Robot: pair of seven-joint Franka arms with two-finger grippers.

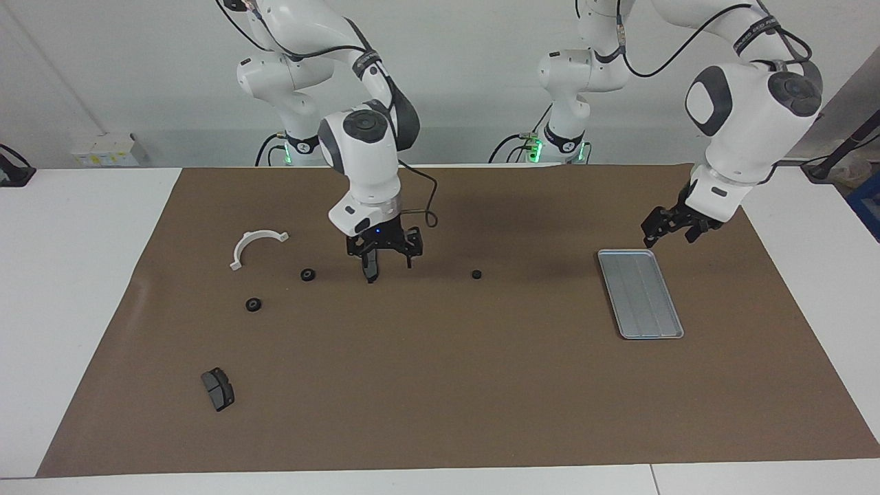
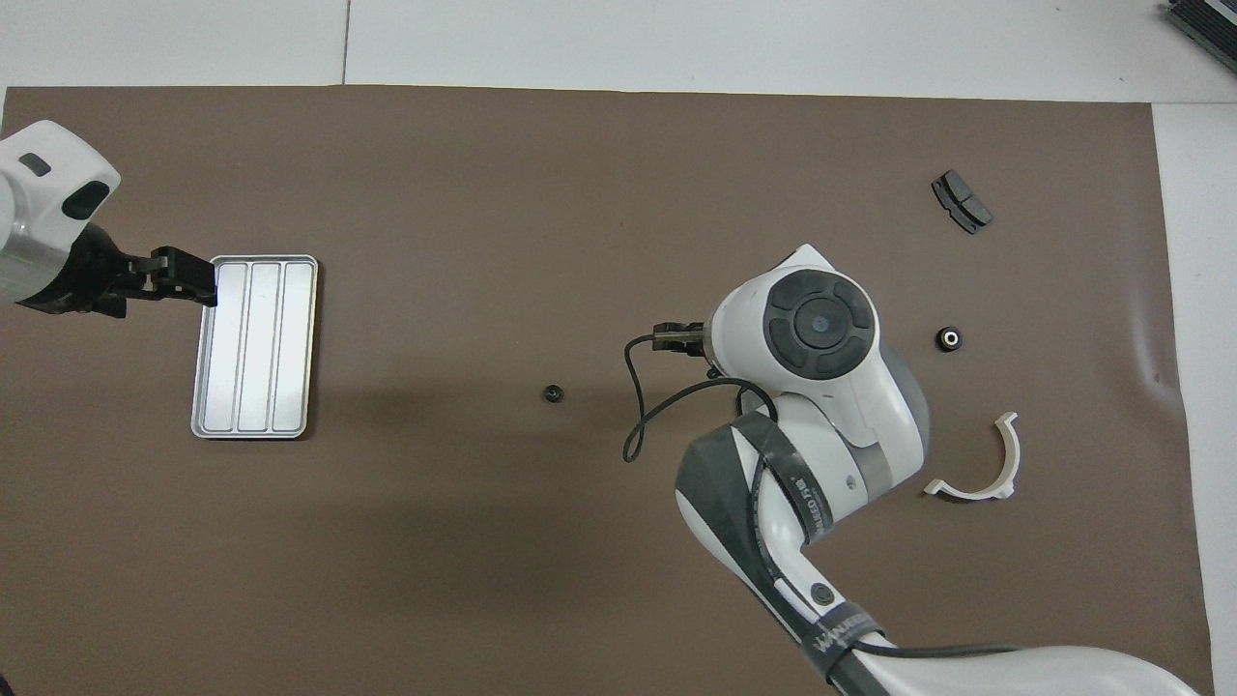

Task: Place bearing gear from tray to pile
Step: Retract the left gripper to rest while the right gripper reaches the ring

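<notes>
- The tray (image 1: pixel 641 294) lies on the brown mat (image 1: pixel 440 385) toward the left arm's end of the table, with nothing in it.
- The left gripper (image 1: pixel 670 229) hangs in the air high over the tray — its fingers spread, holding nothing.
- The right gripper (image 1: pixel 382 251) hangs in the air by a brake pad (image 1: pixel 370 268) near the middle of the table; its fingers stand apart, well clear of the pad.
- One small black gear (image 1: pixel 476 275) sits alone on the mat between that pad and the tray, well apart from both.
- Two more gears (image 1: pixel 308 275) (image 1: pixel 254 304) lie toward the right arm's end, near the white bracket (image 1: pixel 253 246).
- The bracket lies flat, nearer to the robots than those two gears.
- A second pad (image 1: pixel 218 388) rests farthest from the robots at the right arm's end — well apart from the other parts.
</notes>
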